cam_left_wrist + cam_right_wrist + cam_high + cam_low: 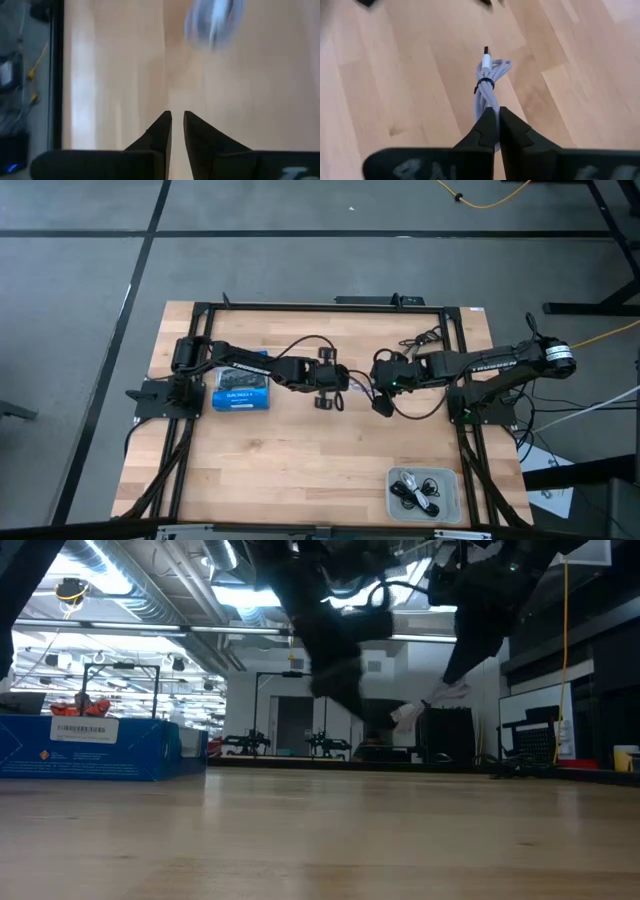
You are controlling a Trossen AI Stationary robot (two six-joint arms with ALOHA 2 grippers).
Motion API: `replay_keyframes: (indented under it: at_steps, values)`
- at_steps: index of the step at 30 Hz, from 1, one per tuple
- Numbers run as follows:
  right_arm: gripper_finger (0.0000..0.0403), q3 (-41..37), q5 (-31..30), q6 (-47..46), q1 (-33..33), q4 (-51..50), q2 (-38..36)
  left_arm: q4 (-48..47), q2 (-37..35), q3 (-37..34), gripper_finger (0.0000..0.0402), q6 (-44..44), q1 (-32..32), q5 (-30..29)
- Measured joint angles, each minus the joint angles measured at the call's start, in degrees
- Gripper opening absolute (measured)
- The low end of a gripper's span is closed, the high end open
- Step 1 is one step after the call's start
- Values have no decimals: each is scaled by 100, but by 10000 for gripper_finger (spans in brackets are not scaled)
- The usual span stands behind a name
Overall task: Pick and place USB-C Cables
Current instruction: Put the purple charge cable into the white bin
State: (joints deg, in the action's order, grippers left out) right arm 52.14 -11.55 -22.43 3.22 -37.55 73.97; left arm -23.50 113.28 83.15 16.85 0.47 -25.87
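My right gripper (494, 114) is shut on a pale grey-white USB-C cable bundle (487, 82), bound by a black tie, and holds it above the table's middle (358, 387). My left gripper (176, 116) is slightly open and empty just left of it (328, 385). The same pale bundle shows blurred beyond it in the left wrist view (214, 22). Pale and black cables (415, 488) lie in a clear tray (452, 480) at the near right. A black cable tangle (428, 338) lies near the far edge. My right gripper pinches the near end of the pale bundle (489, 106) between its two fingers. The fingers lie along the bundle, which sticks out past their tips, its plug (486, 52) at the far end. The bundle is clear of the wood.
A blue box (240, 391) stands on the table's left side, beside the left arm's base; it also shows in the low view (90, 747). A black frame (320, 307) runs along the table's edges. Bare wood lies between the box and the tray.
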Motion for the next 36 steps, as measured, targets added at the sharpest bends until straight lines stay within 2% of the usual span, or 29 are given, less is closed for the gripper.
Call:
replay_keyframes:
  at_steps: [4,8,13,17,21,27,30,33,36]
  values:
    - [7,203,-3,-11,0,-456,0,-577,-150,-4,42,-77,5,-331]
    - [7,848,48,-149,29,-1632,-26,-1049,-334,-1,43,-341,103,-464]
    - [6,1971,-63,-1106,426,-3688,-110,-1606,-582,-6,43,-709,357,-544]
    - [6,2522,154,-2259,1187,-4519,-222,-1597,-715,-4,43,-771,602,-526]
    - [6,2667,556,-3554,2287,-4491,-340,-1419,-707,-4,43,-754,825,-518]
    - [6,2667,563,-5231,3769,-4068,-258,-1353,-702,1,43,-751,1025,-458]
    - [6,2666,564,-5712,4209,-3430,-127,-1353,-702,1,43,-760,1077,-461]
    - [6,2665,603,-5856,4526,-2344,-6,-1349,-700,1,43,-787,1105,-461]
    - [6,2665,309,-5879,4824,-1813,97,-1339,-700,1,43,-1010,1106,-466]
